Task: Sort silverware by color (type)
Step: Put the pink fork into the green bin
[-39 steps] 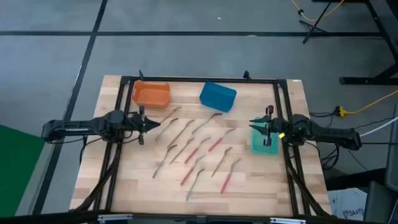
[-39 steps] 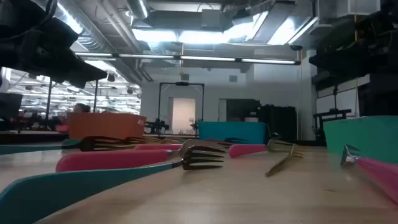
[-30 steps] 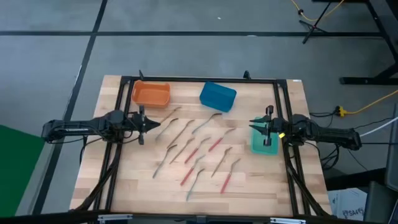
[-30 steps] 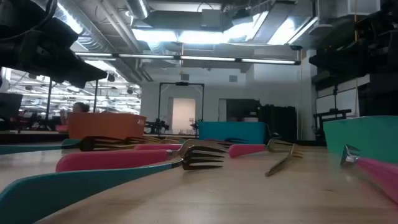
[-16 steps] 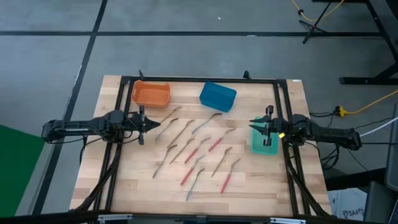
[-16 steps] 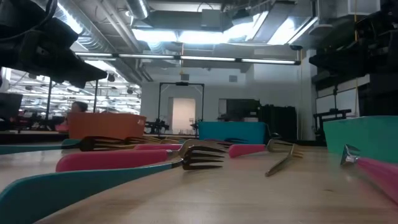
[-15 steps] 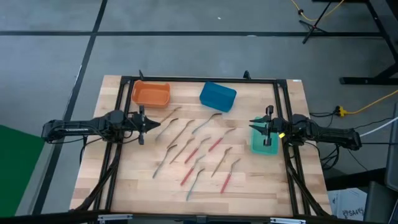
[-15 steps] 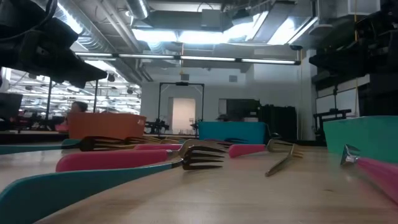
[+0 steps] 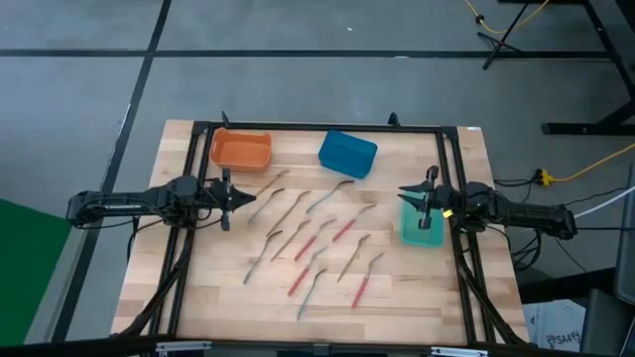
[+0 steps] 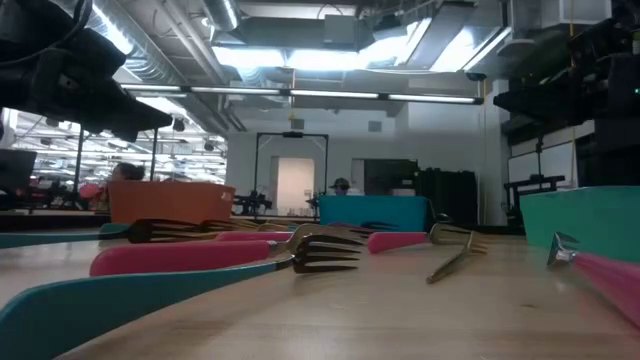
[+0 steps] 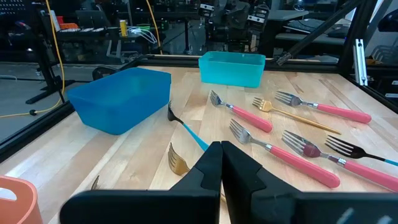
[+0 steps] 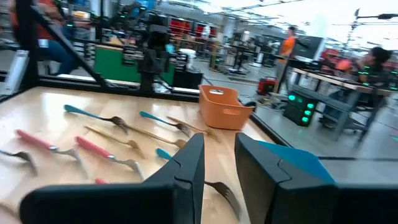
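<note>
Silverware (image 9: 316, 243) lies between left tool (image 9: 241, 198) and right tool (image 9: 409, 192).

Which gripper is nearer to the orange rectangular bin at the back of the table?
Left. The left gripper hovers just in front of the orange rectangular bin, on the same side of the table. The right gripper is across the table, over the green bin.

Pink-handled forks (image 11: 251, 118), teal-handled forks (image 11: 186, 126) and a gold fork (image 11: 292, 114) lie on the pale wood surface (image 9: 417, 288) among an orange bin (image 9: 241, 150), a blue bin (image 9: 347, 154) and a teal-green bin (image 9: 419, 225).
</note>
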Motion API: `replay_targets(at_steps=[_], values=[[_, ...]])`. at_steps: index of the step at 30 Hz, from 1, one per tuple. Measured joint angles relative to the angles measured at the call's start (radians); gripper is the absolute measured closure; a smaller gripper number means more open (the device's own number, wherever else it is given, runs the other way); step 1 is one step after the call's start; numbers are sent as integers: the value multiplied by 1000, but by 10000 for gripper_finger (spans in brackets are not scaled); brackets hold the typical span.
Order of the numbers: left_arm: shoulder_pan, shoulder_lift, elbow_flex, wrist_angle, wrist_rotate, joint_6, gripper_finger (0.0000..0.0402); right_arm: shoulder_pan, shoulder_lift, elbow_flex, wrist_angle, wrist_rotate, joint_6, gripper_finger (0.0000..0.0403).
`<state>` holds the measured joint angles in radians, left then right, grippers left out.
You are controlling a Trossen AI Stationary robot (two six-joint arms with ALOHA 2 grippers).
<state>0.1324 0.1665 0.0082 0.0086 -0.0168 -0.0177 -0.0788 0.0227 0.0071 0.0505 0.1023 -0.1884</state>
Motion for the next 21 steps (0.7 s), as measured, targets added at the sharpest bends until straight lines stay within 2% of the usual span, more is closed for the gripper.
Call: replay_targets(at_steps=[6,21], values=[[0,0,0,0,0,0,401,0,0,0,3,73,0,320],[0,0,0,0,0,0,401,0,0,0,2,62,24,320]])
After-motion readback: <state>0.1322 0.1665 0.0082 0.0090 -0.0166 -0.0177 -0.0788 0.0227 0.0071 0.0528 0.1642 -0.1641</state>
